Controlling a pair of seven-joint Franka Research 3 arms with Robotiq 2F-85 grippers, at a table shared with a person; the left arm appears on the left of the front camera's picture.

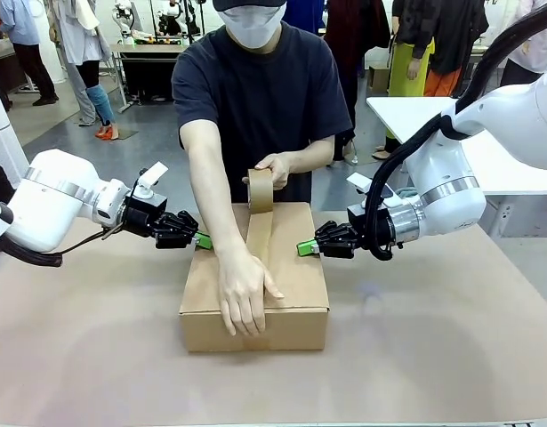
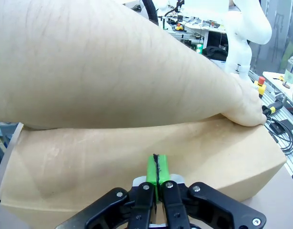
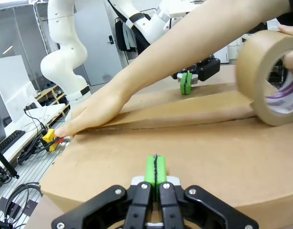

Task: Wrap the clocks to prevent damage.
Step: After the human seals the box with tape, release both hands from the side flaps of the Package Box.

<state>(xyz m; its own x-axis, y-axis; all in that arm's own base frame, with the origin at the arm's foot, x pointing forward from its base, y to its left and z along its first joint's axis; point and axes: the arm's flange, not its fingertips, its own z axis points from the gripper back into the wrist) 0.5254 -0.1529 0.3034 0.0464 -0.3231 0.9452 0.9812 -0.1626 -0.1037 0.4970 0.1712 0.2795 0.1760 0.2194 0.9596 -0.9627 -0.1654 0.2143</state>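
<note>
Cardboard fills the near middle of the table: the box (image 1: 255, 280), flaps down, presumably with the clocks inside, though I cannot see them. The person's hand (image 1: 245, 294) presses the near end of the tape strip (image 1: 259, 233) along the centre seam, I judge so it sticks while it is drawn out. My left gripper (image 1: 202, 240) and right gripper (image 1: 301, 248) flank the box farther back, each with its fingers closed, green pads together, holding nothing, tips against the box's left and right top edges, likely bracing it against the pull. At the far edge, the person's other hand holds the tape roll (image 1: 261, 189) upright.
</note>
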